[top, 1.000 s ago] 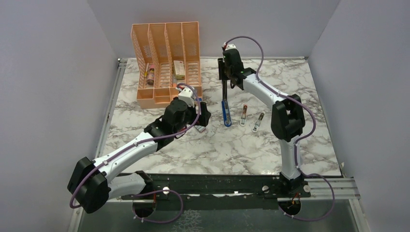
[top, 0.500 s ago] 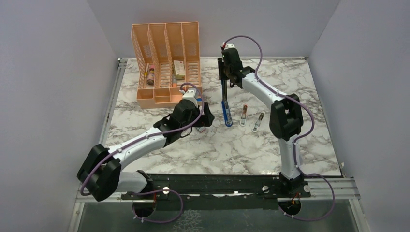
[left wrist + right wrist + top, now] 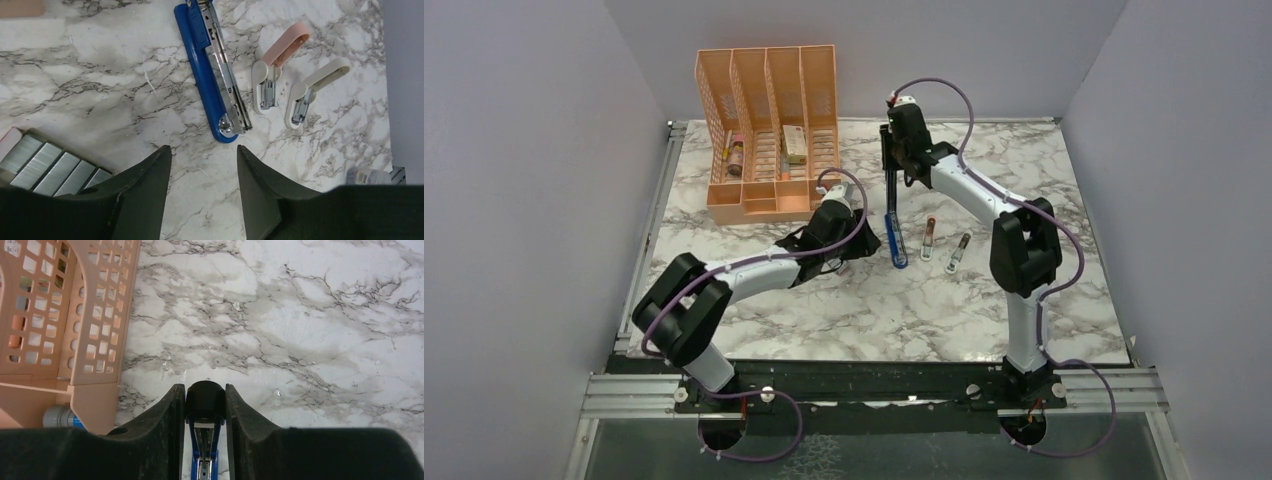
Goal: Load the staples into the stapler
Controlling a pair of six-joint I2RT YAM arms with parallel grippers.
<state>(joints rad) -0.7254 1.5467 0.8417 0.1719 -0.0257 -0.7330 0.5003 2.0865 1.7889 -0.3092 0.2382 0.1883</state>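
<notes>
Progress: early, by my read. The stapler [image 3: 202, 85] lies opened up, w/ its metal channel bare to the left wrist cam. No strip shows in it, though I can't see right down inside.
Staples [image 3: 47, 167]: silvery strips side by side in their little tray, lower left of the left wrist view, w/ a sliver of pinkish box at the far left edge. None lifted out.
Left to do: pick a strip, lay it in the channel, shut the top arm (basically the whole load).
Left gripper [image 3: 203, 155]: fingers apart, nothing btwn them. It hangs over bare marble table [image 3: 1074, 300], tray just to its lower left, stapler nose just above.
Right gripper [image 3: 205, 390]: clamped on the rounded tip of the stapler's opened black top arm, blue body running off the bottom of its view.
Stapler location: centre of the top view, just right of the left gripper.
Stapler axis: near vertical in the top view, slightly tilted. Tip of the opened top arm up under the right gripper, rounded nose toward the bottom of frame.
Nearby: pink-handled clip piece [image 3: 280, 60] and white-handled clip piece [image 3: 312, 82] to the stapler's right, apart from it. Orange desk organiser [image 3: 764, 130] sits upper left.
</notes>
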